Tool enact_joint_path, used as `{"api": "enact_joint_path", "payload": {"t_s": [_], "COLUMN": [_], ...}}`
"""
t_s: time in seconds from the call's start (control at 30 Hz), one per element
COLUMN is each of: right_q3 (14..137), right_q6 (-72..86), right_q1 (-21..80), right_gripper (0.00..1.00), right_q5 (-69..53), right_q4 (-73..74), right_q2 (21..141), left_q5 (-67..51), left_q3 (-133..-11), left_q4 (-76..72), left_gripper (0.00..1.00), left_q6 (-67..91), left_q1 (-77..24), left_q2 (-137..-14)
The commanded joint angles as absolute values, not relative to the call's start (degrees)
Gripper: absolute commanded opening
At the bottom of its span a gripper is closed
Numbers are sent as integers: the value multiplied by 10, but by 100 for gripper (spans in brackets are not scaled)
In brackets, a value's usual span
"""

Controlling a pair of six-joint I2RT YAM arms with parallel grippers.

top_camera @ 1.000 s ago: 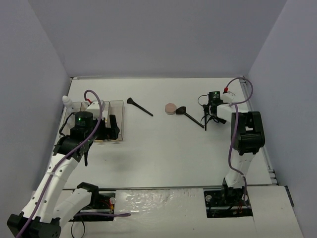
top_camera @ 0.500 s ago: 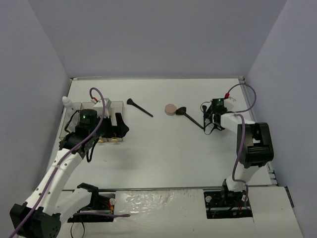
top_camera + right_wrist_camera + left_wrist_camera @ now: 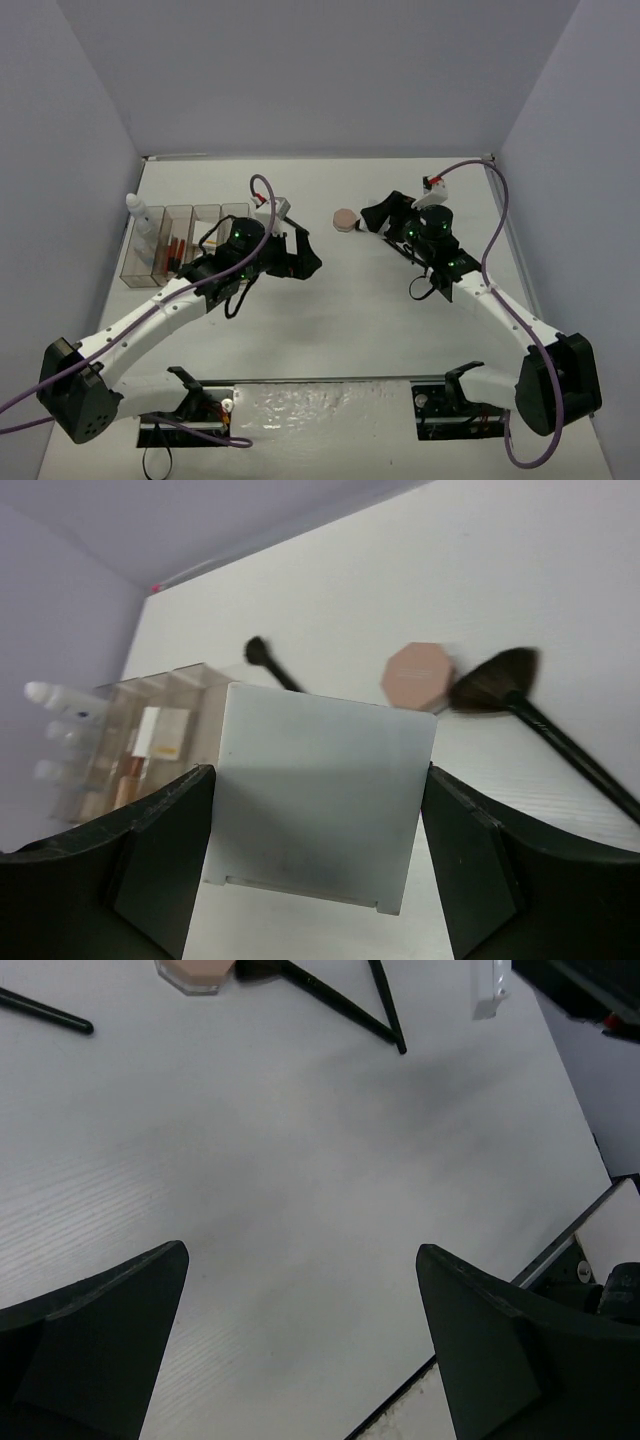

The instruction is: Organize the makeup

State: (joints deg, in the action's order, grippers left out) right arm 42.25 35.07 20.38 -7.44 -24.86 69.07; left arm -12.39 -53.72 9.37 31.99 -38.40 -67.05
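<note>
Both arms have swung inward across the table (image 3: 330, 320). Your right pincer (image 3: 318, 775) pinches the white pad (image 3: 320, 810), held face-on. Your left pincer (image 3: 302, 1260) gapes empty; bins (image 3: 195, 212) behind it hold bottles (image 3: 138, 212) and pencils (image 3: 176, 246). Beyond the pad lie, unsorted, the slim brush (image 3: 268, 663), pink compact (image 3: 418, 676) and fan brush (image 3: 495, 678), bristles touching the compact, handle slanting back rightward.

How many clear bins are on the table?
4, side by side on the left: the leftmost bin with a white bottle, the second bin with red pencils, the third bin, and the fourth bin, partly behind the left arm.
</note>
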Motion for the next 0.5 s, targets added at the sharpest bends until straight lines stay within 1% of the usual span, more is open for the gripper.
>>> {"api": "enact_joint_path", "payload": {"t_s": [0.0, 0.13, 0.23, 0.47], "right_q3": [399, 383, 371, 368], "right_q6": [426, 470, 494, 518], "right_q1": [239, 260, 273, 294], "right_gripper": [18, 18, 17, 17], "right_q5": [-132, -143, -145, -136], "right_q4": [-388, -434, -477, -509], "right_q2": [669, 671, 677, 692], "left_q5": [-40, 1, 32, 58], "left_q3": [-608, -615, -614, -632], "left_q4": [-15, -51, -68, -64], "left_gripper": [97, 96, 92, 84], "left_q6": [343, 339, 339, 338], "left_q1": [-436, -464, -478, -497], "left_q2": [-689, -700, -705, -737]}}
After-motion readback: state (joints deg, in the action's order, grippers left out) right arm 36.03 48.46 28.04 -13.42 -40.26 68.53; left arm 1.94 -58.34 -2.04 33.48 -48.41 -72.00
